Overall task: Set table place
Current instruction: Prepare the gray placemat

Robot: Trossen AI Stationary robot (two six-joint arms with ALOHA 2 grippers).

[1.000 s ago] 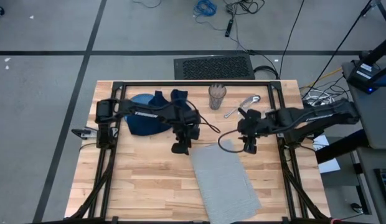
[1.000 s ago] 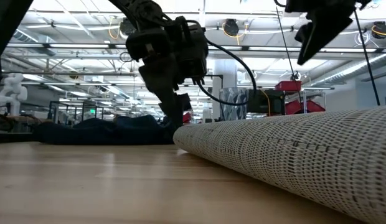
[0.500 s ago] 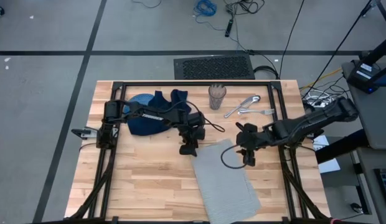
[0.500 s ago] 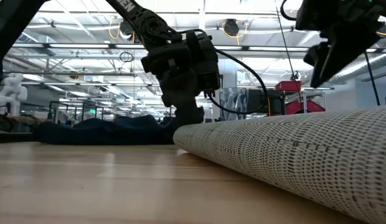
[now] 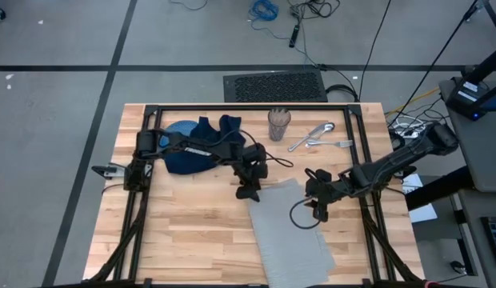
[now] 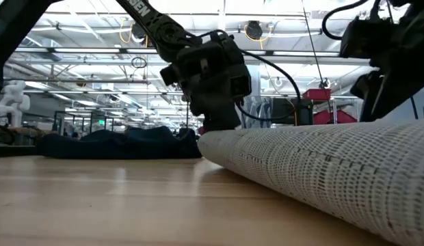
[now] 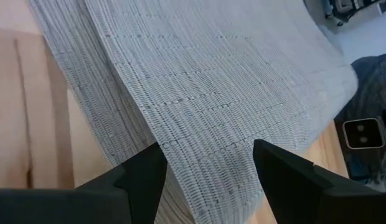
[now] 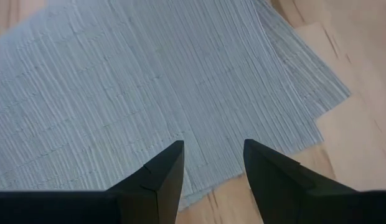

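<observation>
Step in hand: both arms reach for the far edge of the grey placemat, probably to take it at two corners and straighten it.
Placemat: it lies on the wooden surface, folded in layers and turned at an angle, near the front and right of the middle.
Left gripper: it is low at the far left corner of the placemat. In the left wrist view its fingers are spread open, with the cloth between them, not yet pinched.
Right gripper: it is at the far right edge of the placemat. Its fingers are also open above the folded layers and hold nothing.
Other things: the blue plate with the navy napkin, a glass and cutlery wait along the far side.
Next move: it seems each gripper must go down a little and close on the edge. The fold stands up from the table in a rounded bulge.
</observation>
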